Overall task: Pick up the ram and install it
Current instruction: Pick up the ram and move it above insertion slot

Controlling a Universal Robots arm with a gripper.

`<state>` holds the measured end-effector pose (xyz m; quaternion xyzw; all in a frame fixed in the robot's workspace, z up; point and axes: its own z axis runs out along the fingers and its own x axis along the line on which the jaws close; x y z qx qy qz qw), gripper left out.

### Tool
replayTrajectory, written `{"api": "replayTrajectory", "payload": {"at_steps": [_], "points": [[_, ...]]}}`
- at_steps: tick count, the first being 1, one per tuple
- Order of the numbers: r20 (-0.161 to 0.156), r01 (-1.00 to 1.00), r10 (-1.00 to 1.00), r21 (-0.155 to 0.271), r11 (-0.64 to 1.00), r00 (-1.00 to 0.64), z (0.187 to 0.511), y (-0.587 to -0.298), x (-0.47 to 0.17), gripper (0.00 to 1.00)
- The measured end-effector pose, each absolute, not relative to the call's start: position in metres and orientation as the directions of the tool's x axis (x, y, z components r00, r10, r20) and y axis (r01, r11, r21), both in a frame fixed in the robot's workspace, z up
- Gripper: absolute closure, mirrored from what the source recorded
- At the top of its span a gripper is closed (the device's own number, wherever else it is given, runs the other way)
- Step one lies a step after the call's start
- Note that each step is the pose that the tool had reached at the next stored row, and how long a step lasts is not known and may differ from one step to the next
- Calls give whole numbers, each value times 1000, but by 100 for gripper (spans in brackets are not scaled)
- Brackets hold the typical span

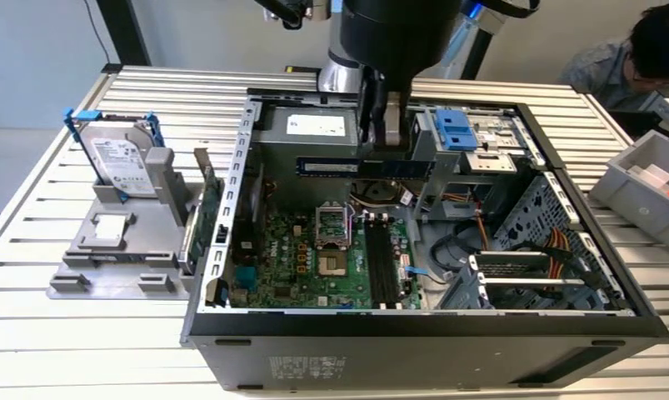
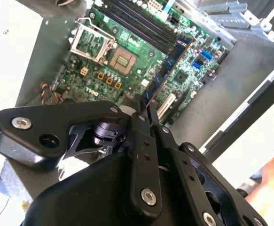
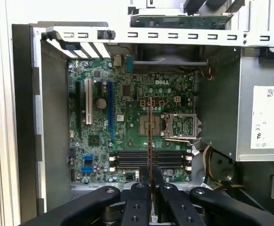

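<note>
The hand [image 1: 384, 148] pinches the ram [image 1: 362, 167] by its upper edge, with the two fingers pressed on the flat sides near the middle of the stick. In the first wrist view the hand [image 3: 150, 178] is seen from behind and the ram [image 3: 149, 141] appears as a thin line, edge-on. In the second wrist view the hand [image 2: 144, 107] holds the ram [image 2: 167, 66] slanted over the board.

The ram hangs in the air above the open computer case [image 1: 423, 337], level, apart from the motherboard [image 1: 295, 258] below it. The black memory slots [image 1: 381, 267] lie under it and nearer the case front. In the exterior view the stick is turned crosswise to them. Just beside the slots is the processor socket [image 1: 334, 267]. Behind the ram, at the back of the case, sits the power supply [image 1: 312, 125].

Outside the case, on the worktop [image 1: 45, 350] at the exterior view's left, a green expansion card [image 1: 208, 208] and a hard drive [image 1: 117, 158] in a blue frame stand upright in a grey stand [image 1: 112, 262]. At the exterior view's right is a grey bin [image 1: 640, 179], and behind it sits a person [image 1: 646, 50].
</note>
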<state>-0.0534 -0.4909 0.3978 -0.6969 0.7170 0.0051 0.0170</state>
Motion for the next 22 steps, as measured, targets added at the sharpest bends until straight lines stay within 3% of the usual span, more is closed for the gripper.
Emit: {"api": "replayTrajectory", "payload": {"at_steps": [22], "points": [[-28, -997, -997, -17, 74, -73, 398, -478, -14, 100]]}}
